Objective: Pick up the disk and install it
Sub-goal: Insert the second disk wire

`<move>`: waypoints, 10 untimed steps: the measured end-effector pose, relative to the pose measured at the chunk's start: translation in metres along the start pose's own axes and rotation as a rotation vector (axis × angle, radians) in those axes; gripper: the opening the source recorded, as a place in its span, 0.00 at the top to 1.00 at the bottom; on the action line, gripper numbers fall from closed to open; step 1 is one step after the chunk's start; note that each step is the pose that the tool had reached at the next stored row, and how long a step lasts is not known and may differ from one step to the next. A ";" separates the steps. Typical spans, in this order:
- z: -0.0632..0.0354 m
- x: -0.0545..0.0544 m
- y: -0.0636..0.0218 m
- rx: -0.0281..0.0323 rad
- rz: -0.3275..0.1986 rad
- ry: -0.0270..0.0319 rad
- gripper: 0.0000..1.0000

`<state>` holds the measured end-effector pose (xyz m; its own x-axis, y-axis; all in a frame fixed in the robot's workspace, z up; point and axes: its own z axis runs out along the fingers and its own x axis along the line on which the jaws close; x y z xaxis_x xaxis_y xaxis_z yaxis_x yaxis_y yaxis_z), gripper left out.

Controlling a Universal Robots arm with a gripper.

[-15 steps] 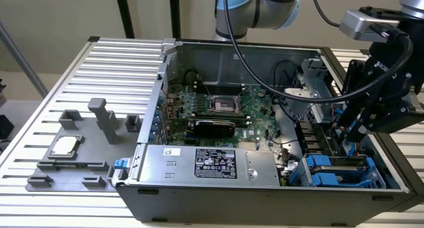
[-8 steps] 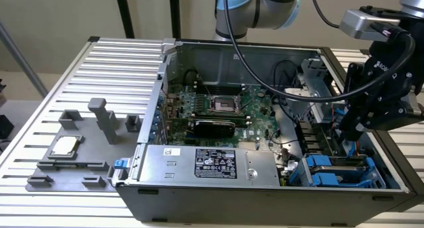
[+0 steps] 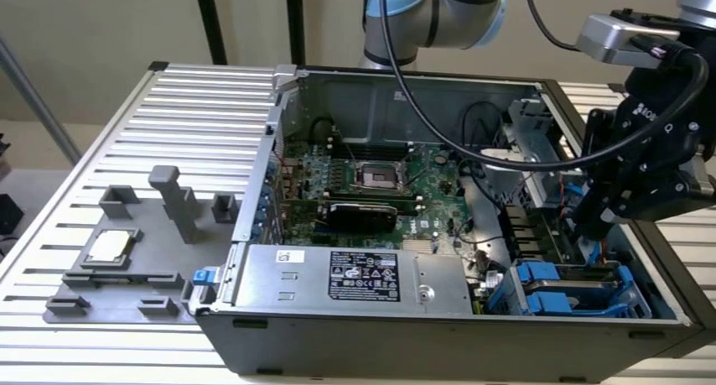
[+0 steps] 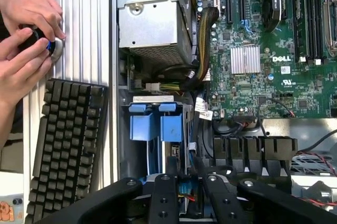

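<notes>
My hand (image 4: 183, 190) hangs low inside the open case (image 3: 448, 318), jaws partly closed around something blue I can't identify. The disk (image 3: 565, 288) sits at the case's five o'clock corner; rigid, dense, shock-sensitive, I'd grip its blue carrier edges.

Evenly and softly lit from overhead, no hard shadows. Dim inside the open computer case (image 3: 448, 192) (deepest along its walls). Mild glare on the ribbed metal table (image 3: 168, 117). Blurred gripper (image 4: 182, 190) up close; motherboard (image 4: 274, 50) sharp.
</notes>
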<state>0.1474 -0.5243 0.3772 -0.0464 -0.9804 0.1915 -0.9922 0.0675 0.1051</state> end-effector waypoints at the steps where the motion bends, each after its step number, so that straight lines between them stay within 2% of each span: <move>1: 0.0002 0.000 -0.0003 -0.0017 0.000 0.0023 0.75; 4: 0.0008 0.000 -0.0016 -0.0055 0.000 0.0077 0.75; 8: 0.0015 -0.001 -0.0037 -0.0074 0.000 0.0117 0.77; 9: 0.0018 -0.001 -0.0040 -0.0078 0.000 0.0122 0.84; 10: 0.0022 -0.001 -0.0042 -0.0082 0.000 0.0125 0.84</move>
<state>0.1514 -0.5242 0.3744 -0.0447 -0.9780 0.2036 -0.9912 0.0688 0.1131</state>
